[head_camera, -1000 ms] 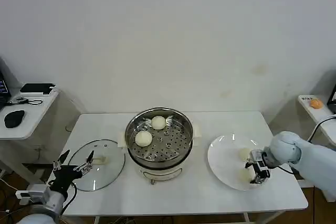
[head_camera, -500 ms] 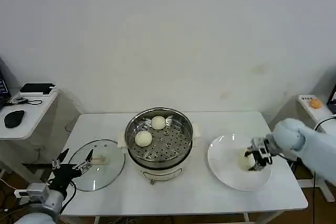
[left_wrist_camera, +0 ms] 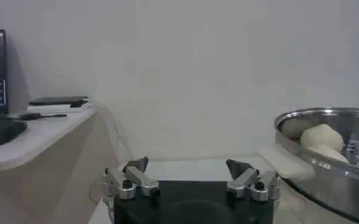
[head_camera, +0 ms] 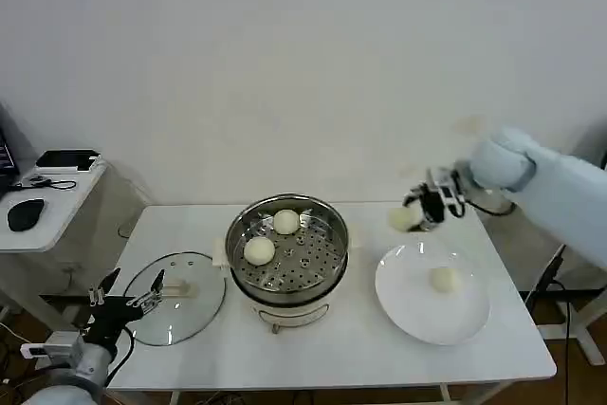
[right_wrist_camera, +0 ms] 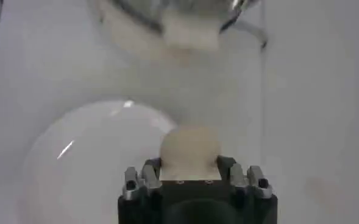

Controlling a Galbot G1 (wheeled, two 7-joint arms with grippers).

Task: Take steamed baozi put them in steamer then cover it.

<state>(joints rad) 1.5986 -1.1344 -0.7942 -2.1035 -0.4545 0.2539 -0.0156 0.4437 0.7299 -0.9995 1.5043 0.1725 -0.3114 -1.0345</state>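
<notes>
The steamer point(head_camera: 287, 255) stands on the white table point(head_camera: 332, 353), and all places here are given from it. Nearest to the camera, to the left of the steamer and higher than the table top, the left tool point(head_camera: 126, 297) waits with its two fingers wide apart and nothing between them; in the left wrist view the same left tool point(left_wrist_camera: 191, 176) is seen with the steamer point(left_wrist_camera: 325, 158) beyond it. Just beside the steamer on its left, the cover point(head_camera: 175, 296) lies flat on the table, with its cream handle upward. To the right of the steamer, a white plate point(head_camera: 417, 315) lies on the table, near but not touching, and one baozi on the plate point(head_camera: 442, 279) rests on it. Inside the steamer, on the perforated floor, there are two buns: the front baozi point(head_camera: 259, 250) on the left side and the rear baozi point(head_camera: 286, 221) toward the back wall. Farther away, above the table and to the right of the steamer's rear edge, the right tool point(head_camera: 420, 211) is in the air, clamped on the held baozi point(head_camera: 402, 218). In the right wrist view the right tool point(right_wrist_camera: 191, 173) grips the held baozi point(right_wrist_camera: 190, 149) from both sides, above the white plate point(right_wrist_camera: 81, 164).
</notes>
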